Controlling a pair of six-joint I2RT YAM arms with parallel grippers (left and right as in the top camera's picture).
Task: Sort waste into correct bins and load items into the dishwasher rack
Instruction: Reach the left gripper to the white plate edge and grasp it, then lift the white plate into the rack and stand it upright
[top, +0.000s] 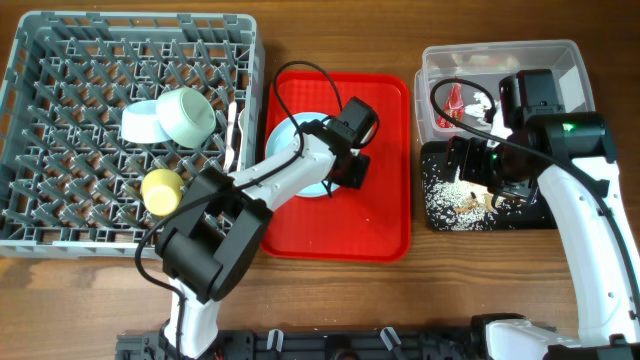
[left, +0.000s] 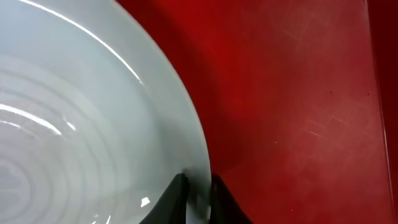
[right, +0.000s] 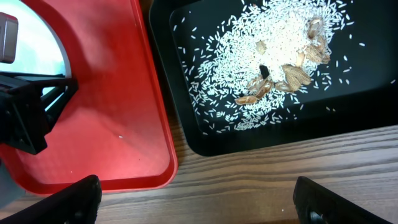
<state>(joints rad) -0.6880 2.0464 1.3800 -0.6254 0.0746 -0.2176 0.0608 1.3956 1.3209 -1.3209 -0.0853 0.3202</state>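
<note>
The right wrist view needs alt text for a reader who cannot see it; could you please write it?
A black tray holding scattered rice and a few brown scraps sits on a wooden table beside a red tray, which carries a pale plate at far left. The right pincer hangs open above the table.

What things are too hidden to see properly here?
- Overhead: the left arm covers most of the pale blue dish, so bowl or plate is unclear; the left wrist view cuts it off.
- Overhead: the right arm hides much of the clear tub; only a red wrapper and something white peek out.
- Left wrist: the bottom edge cuts off the fingers of the left claw.
</note>
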